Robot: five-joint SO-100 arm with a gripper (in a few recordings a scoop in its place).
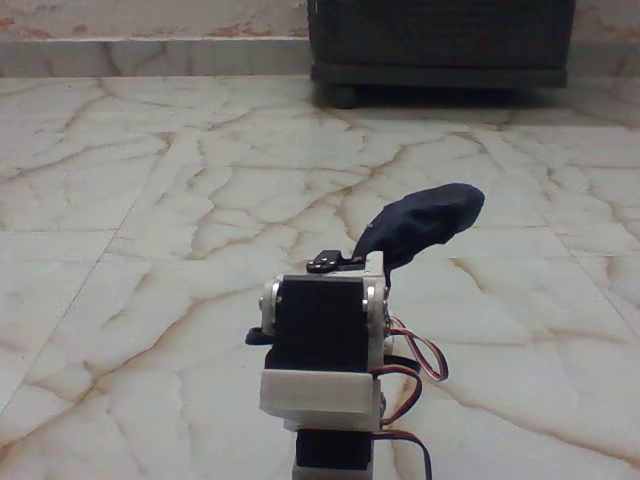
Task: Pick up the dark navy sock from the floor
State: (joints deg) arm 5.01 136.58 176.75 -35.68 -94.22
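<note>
White plastic brackets and black servo blocks fill the near foreground of the fixed view, red and brown wires looping off the arm to the right. Just past them, the gripper is mostly hidden behind the wrist, so whether its fingers pinch or gape, I cannot tell. And the sock, dark navy, juts up and right from that very spot! Beyond stretches the floor, veined marble, and at the back a dark cabinet.
</note>
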